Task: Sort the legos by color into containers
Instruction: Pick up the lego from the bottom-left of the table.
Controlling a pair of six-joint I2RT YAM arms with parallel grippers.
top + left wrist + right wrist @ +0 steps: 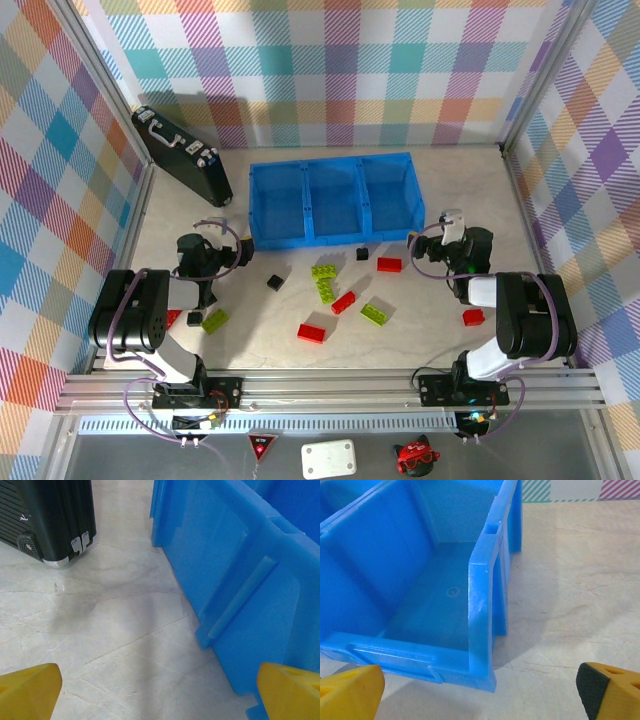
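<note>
Empty blue bin (300,233) and loose legos (343,302) on a table (430,350), with a gripper at each of the bin's near corners.
The bin sits centred toward the table's far edge, its three compartments in a row. Red, green and black legos lie scattered between the bin and the near edge, one red nearer the right edge and a few nearer the left edge. The left gripper (160,700) hangs by the bin's near left corner and the right gripper (480,695) by its near right corner. Both have their fingers wide apart, holding nothing. A black briefcase (185,155) lies in the far left corner.
</note>
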